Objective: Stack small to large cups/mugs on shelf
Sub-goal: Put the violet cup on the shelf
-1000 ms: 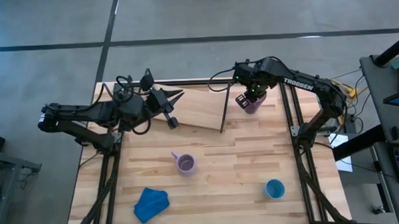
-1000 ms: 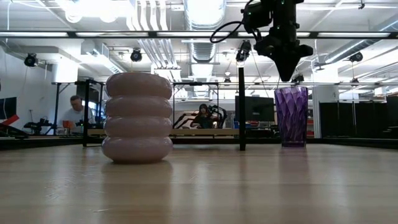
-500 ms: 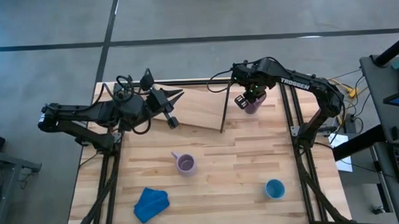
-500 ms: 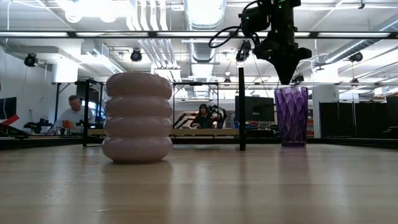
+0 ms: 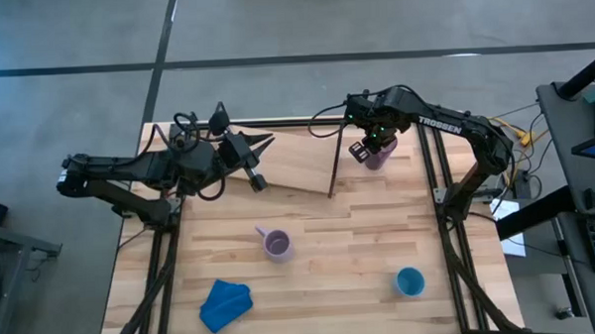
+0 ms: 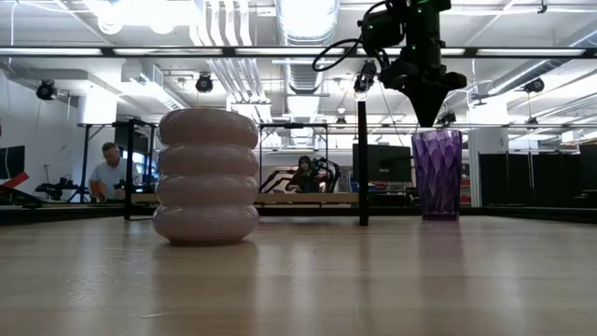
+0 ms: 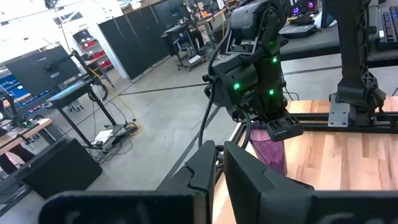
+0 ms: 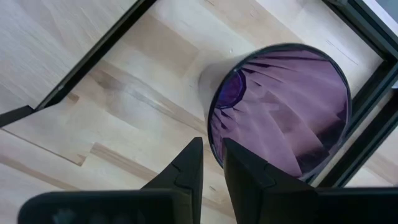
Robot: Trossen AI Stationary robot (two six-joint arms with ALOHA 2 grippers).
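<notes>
The tall purple tumbler (image 5: 378,156) stands upright on its base at the table's far right, beside the shelf's black rod frame (image 5: 333,168). My right gripper (image 6: 431,119) hangs slightly open just above its rim (image 8: 277,50), fingers pointing down; I see no touch. The shelf's light-wood board (image 5: 297,159) lies at the far middle. The lavender mug (image 5: 276,245) stands mid-table and looms near in the low view (image 6: 207,175). The small blue cup (image 5: 410,281) stands near the right front. My left gripper (image 5: 265,141) waits shut at the far left, pointing toward the shelf.
A crumpled blue cloth (image 5: 226,301) lies at the near left. Black frame rods (image 8: 93,59) run close beside the tumbler. People sit at desks in the room beyond the table (image 6: 112,173).
My right gripper has edged slightly down and sideways above the tumbler's rim, staying slightly open. The tumbler and the other vessels have stayed in place.
</notes>
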